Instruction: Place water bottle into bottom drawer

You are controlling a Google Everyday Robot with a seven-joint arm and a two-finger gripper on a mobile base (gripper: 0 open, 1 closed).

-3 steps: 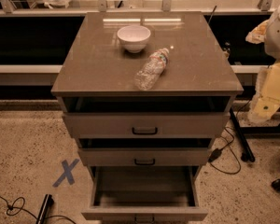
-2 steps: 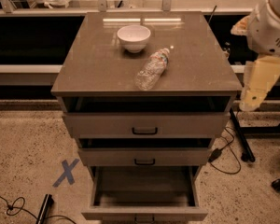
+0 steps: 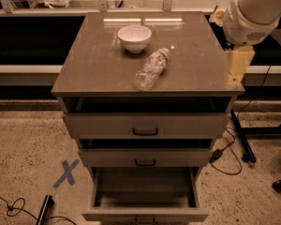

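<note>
Water bottle [image 3: 151, 68] lies on its side, cap pointing far-right, base near-left; gripper [image 3: 238, 65] hangs well to its right, open or closed unclear.

Cabinet top [image 3: 98, 64]: smooth, semi-gloss, mirroring light strips at its far edge. Water bottle [image 3: 151, 69]: clear crinkled plastic, pale label (paper or film, cannot tell). Bowl [image 3: 134, 36]: white, glossy. Bottom drawer [image 3: 145, 189]: matt grey-brown panels. Floor [image 3: 23, 149]: rough, speckled. Gripper [image 3: 236, 71], at the top's right edge: pale matt plastic.
</note>
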